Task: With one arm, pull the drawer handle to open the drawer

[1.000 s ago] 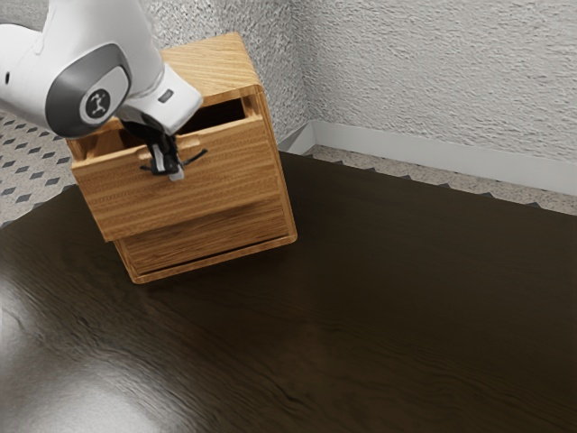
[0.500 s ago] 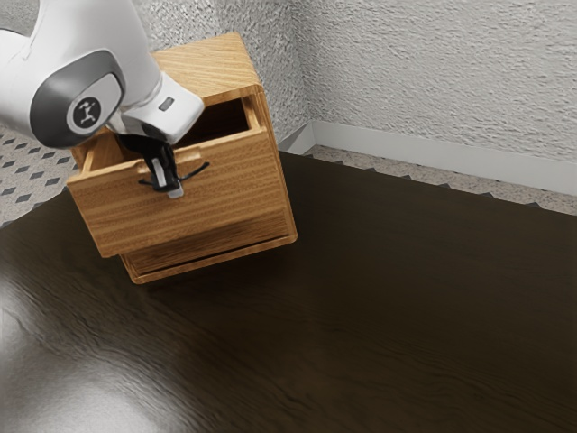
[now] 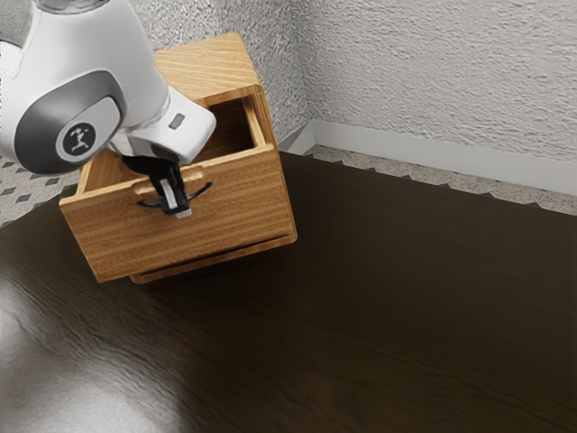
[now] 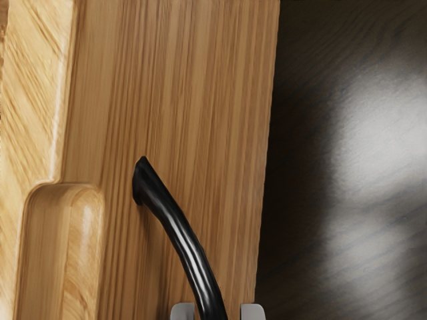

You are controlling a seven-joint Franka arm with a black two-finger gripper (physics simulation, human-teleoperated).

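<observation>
A small wooden cabinet (image 3: 212, 68) stands at the back of the dark table, near the wall corner. Its upper drawer (image 3: 207, 212) is pulled well out, and its hollow inside shows behind the front panel. The thin black curved handle (image 3: 200, 190) sits on that front panel. My gripper (image 3: 175, 196) is shut on the handle near its middle, reaching down from the white arm. In the wrist view the handle (image 4: 175, 233) curves down across the drawer front (image 4: 193, 100) and runs between my two grey fingertips (image 4: 181, 311).
A lower drawer (image 3: 216, 255) sits under the pulled one, nearly flush with the cabinet. The dark wooden table (image 3: 379, 316) stretches toward the exterior view's right and front. A rough grey wall (image 3: 433, 63) rises behind the cabinet.
The upper drawer has slid further out toward the front of the table. My gripper has moved with it, holding the handle throughout.
</observation>
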